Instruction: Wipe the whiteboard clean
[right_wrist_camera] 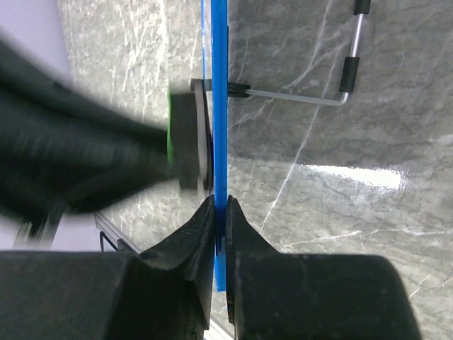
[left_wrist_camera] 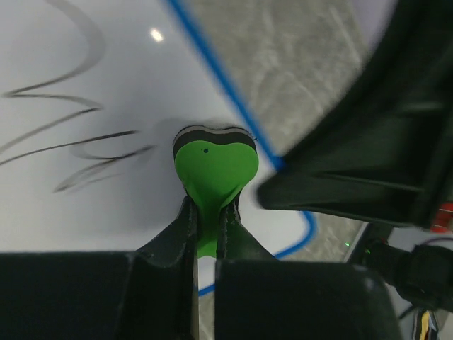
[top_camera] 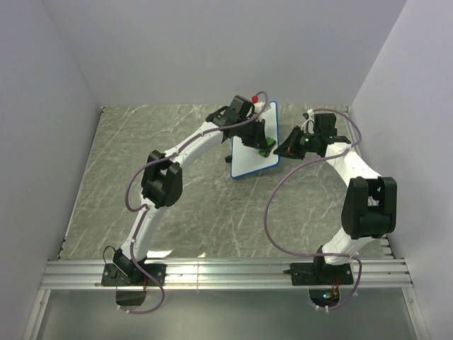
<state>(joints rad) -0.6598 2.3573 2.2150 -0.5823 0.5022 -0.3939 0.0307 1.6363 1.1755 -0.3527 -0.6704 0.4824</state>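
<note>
Overhead, the whiteboard (top_camera: 249,161) stands tilted on the marble table (top_camera: 184,205), far centre, between the left gripper (top_camera: 260,142) and right gripper (top_camera: 287,149). Left wrist: fingers (left_wrist_camera: 173,237) pinch a green eraser (left_wrist_camera: 214,166) pressed against the white face, beside dark scribbles (left_wrist_camera: 78,142). Right wrist: fingers clamp the board's blue frame (right_wrist_camera: 220,85), seen edge-on, a wire stand (right_wrist_camera: 304,95) behind it.
</note>
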